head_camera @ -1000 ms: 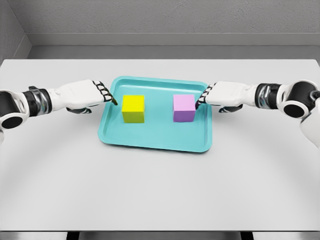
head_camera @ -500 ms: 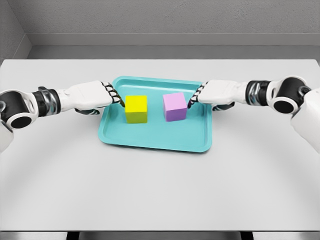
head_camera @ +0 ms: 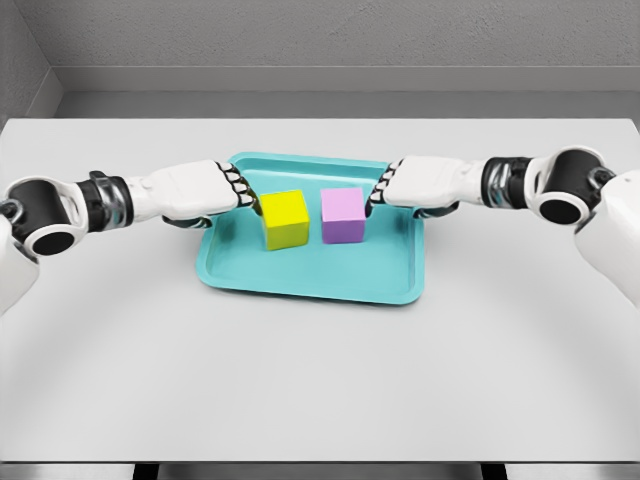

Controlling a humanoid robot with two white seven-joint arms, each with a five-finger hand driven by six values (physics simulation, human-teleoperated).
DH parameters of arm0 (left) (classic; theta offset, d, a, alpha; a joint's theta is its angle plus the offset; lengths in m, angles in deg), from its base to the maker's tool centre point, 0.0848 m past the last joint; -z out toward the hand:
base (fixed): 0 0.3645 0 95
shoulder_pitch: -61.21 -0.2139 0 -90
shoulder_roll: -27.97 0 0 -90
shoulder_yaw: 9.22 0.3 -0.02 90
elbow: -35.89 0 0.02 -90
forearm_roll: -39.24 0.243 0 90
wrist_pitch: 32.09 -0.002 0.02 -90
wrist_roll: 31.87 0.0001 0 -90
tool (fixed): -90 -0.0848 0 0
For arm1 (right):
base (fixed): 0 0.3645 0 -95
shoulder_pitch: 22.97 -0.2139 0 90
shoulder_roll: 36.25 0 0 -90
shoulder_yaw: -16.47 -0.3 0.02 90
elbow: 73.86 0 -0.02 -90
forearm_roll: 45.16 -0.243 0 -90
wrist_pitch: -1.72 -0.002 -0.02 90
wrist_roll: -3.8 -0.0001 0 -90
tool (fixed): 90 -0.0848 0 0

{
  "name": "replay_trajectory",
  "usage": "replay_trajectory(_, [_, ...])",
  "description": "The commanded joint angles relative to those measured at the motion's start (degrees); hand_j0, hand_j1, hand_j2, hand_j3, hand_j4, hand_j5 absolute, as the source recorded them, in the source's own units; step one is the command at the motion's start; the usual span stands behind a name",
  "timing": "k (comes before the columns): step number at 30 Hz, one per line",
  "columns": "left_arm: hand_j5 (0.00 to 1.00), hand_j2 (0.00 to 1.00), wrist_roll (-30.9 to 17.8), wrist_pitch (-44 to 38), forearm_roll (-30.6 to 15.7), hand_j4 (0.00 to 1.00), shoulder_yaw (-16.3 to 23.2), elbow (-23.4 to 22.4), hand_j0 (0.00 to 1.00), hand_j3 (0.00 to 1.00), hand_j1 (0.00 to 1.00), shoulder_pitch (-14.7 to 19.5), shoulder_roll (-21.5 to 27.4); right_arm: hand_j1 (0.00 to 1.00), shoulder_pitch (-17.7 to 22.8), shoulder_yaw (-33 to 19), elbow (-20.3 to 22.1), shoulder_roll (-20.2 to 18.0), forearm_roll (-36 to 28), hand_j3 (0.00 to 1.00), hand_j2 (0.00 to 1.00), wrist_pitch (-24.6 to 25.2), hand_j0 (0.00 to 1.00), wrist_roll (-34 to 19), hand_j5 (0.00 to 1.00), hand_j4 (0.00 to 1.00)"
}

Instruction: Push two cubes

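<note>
Grey tabletop [head_camera: 320, 380], bare in the near half. Further back, teal tray [head_camera: 300, 282] at centre. On it, yellow cube [head_camera: 285, 219] left, slightly turned, and purple cube [head_camera: 343, 214] right; narrow gap between them, not touching. Left hand [head_camera: 215, 188] reaches in over tray's left rim, fingers curled, holding nothing, fingertips [head_camera: 247, 199] against yellow cube's left face. Right hand [head_camera: 405, 184] mirrors it from the right, fingers curled, empty, tips at purple cube's right face. Grey wall [head_camera: 320, 40] behind
</note>
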Motion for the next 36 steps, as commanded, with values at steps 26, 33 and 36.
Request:
replay_trajectory(26, [0.8,0.8,-1.4,-0.1,-0.8,0.8,-1.6,-0.5,0.8,0.8,0.8,0.0,0.5,0.76,-3.6,1.9,-8.5,3.3,0.9,0.76,0.76,-0.3,0.76,0.0,0.76,0.76])
replay_trajectory(33, [0.8,0.8,-1.3,-0.1,-1.1,0.8,-2.0,-0.3,0.8,0.8,0.8,0.0,1.8,0.76,-5.3,2.0,-10.6,4.8,0.9,0.76,0.76,-0.3,0.76,0.0,0.76,0.76])
replay_trajectory(36, [0.82,0.82,-1.2,-0.1,-1.2,0.82,-2.9,-0.4,0.82,0.82,0.82,0.0,4.0,0.76,-5.4,1.9,-10.7,5.5,1.0,0.76,0.76,-0.3,0.76,0.0,0.76,0.76])
